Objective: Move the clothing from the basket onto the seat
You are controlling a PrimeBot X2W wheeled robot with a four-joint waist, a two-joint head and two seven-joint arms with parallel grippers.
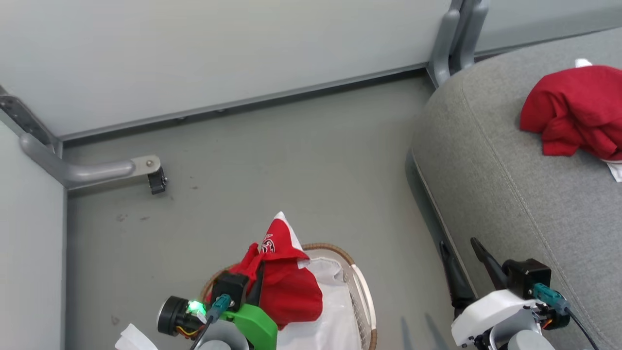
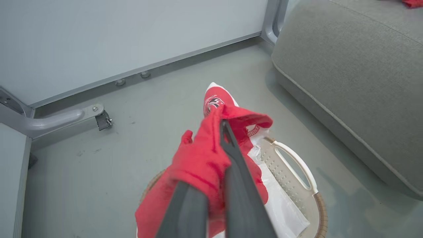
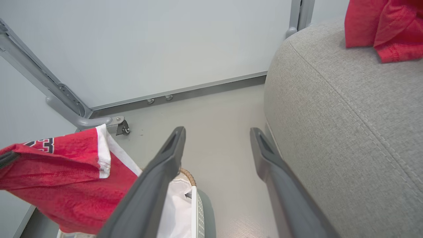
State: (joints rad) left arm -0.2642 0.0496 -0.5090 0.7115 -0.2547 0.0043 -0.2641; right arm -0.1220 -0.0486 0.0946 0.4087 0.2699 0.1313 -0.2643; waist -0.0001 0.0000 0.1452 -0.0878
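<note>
left gripper [image 2: 220, 138] clamped on garment [image 1: 286, 282], hanging above basket [image 1: 363, 296], lower centre | seat [image 1: 510, 194] lies to frame right | right gripper [image 1: 458, 243] spread wide, empty, beside seat edge | left arm nearer garment

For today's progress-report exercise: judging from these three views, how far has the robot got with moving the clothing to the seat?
Done: one red garment lies crumpled on the grey seat. In hand: the left fingers are shut on a second red garment, held up over the basket. Left: carrying it across to the seat; the white liner shows beneath it.
</note>
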